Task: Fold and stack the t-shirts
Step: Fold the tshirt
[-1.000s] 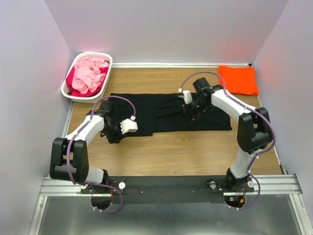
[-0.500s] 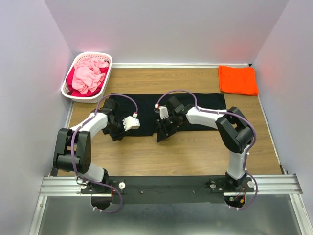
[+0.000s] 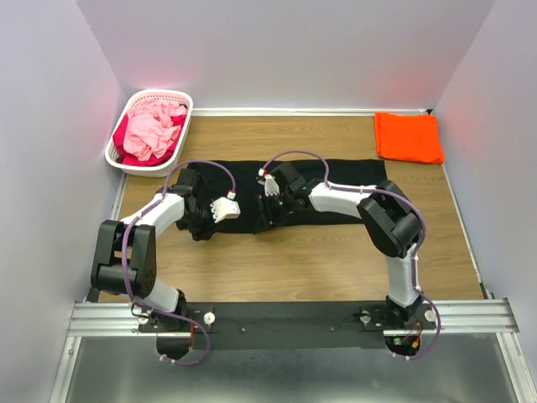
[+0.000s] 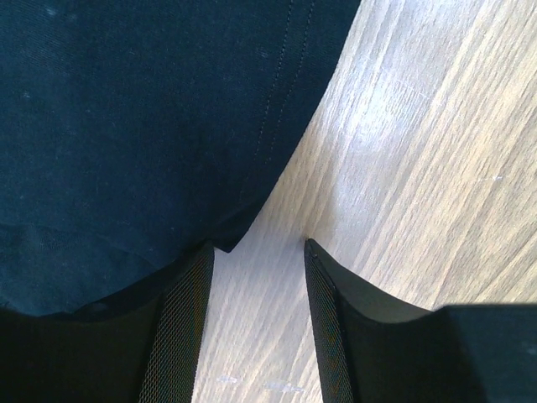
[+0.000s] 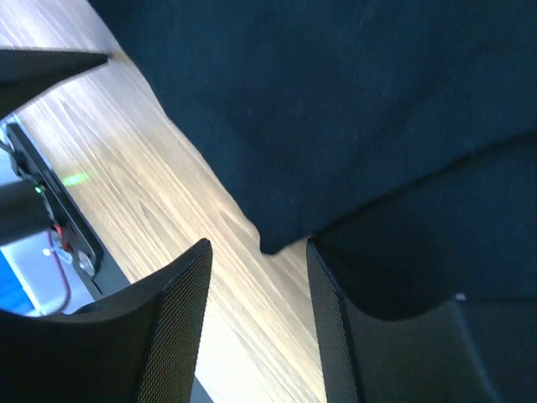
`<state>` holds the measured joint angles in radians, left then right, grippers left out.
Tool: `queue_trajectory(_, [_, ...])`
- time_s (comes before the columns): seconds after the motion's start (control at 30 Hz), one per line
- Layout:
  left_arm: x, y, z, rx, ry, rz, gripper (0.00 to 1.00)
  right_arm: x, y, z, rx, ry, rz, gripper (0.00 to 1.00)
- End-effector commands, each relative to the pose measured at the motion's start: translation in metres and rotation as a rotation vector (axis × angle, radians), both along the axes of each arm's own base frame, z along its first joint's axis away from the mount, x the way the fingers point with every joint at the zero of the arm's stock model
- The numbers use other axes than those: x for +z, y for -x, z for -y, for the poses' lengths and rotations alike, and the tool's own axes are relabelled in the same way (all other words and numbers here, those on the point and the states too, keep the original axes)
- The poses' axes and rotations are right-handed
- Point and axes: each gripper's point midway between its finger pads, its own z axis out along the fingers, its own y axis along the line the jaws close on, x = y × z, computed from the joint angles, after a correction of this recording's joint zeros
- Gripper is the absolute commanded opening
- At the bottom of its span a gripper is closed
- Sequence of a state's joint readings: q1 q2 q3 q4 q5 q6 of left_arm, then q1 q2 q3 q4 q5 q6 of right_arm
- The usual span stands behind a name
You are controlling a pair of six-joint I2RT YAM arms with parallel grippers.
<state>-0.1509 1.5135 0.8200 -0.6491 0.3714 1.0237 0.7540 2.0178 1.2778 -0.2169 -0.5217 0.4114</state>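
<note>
— Top external view: the black shirt (image 3: 357,180) lies as a long band across the middle of the table (image 3: 294,252), and the orange shirt (image 3: 409,137) sits folded at the far right. Which step is this?

— Folding the black one, I think. The left claw (image 4: 258,252) and the right claw (image 5: 258,248) both stand open at its near edge, gripping nothing. Next they must pinch the hem.

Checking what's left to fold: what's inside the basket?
Crumpled pink cloth lies over darker red cloth, filling the basket. The basket's bottom, and anything under the pile, is covered.
</note>
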Motion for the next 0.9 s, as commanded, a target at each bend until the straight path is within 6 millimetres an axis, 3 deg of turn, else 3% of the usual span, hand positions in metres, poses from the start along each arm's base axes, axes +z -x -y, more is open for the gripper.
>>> queue_trajectory(0.0, [-0.017, 0.012, 0.001, -0.011, 0.002, -0.027, 0.56, -0.026, -0.004, -0.004, -0.042, 0.047, -0.031, 0.52])
queue_trajectory(0.1, [-0.017, 0.015, 0.001, -0.009, 0.008, -0.029, 0.5, -0.028, -0.002, -0.005, -0.039, 0.044, -0.049, 0.36])
queue_trajectory(0.17, [-0.015, 0.015, 0.002, -0.016, 0.014, -0.028, 0.41, -0.023, 0.0, -0.006, -0.029, 0.031, -0.054, 0.28])
queue_trajectory(0.3, [-0.009, 0.015, 0.007, -0.023, 0.04, -0.031, 0.03, -0.009, -0.001, -0.009, -0.025, 0.004, -0.036, 0.11])
queue_trajectory(0.33, [-0.005, 0.012, 0.008, -0.023, 0.046, -0.023, 0.0, -0.003, -0.003, -0.012, -0.024, -0.01, -0.032, 0.07])
queue_trajectory(0.4, [-0.001, 0.012, 0.011, -0.029, 0.064, -0.028, 0.0, 0.004, -0.006, -0.015, -0.023, -0.025, -0.022, 0.01])
queue_trajectory(0.7, [0.035, 0.002, 0.016, -0.042, 0.099, 0.007, 0.0, 0.037, -0.02, -0.026, -0.031, -0.094, 0.006, 0.0])
queue_trajectory(0.87, [0.06, -0.014, 0.014, -0.029, 0.11, 0.063, 0.0, 0.051, -0.03, -0.025, -0.048, -0.128, 0.001, 0.01])
